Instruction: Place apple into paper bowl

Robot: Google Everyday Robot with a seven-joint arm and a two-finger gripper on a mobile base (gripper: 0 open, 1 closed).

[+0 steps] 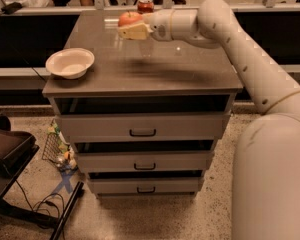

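The orange-red apple is held in my gripper, lifted above the brown cabinet top near its middle back. The gripper is shut on the apple, with a pale finger under it. The white arm reaches in from the right. The off-white paper bowl sits empty at the front left corner of the top, well left of and below the apple.
A red soda can stands at the back of the cabinet top, just behind the gripper. The cabinet has three drawers. A dark chair and cables lie on the floor at left. People sit behind a rail at the back.
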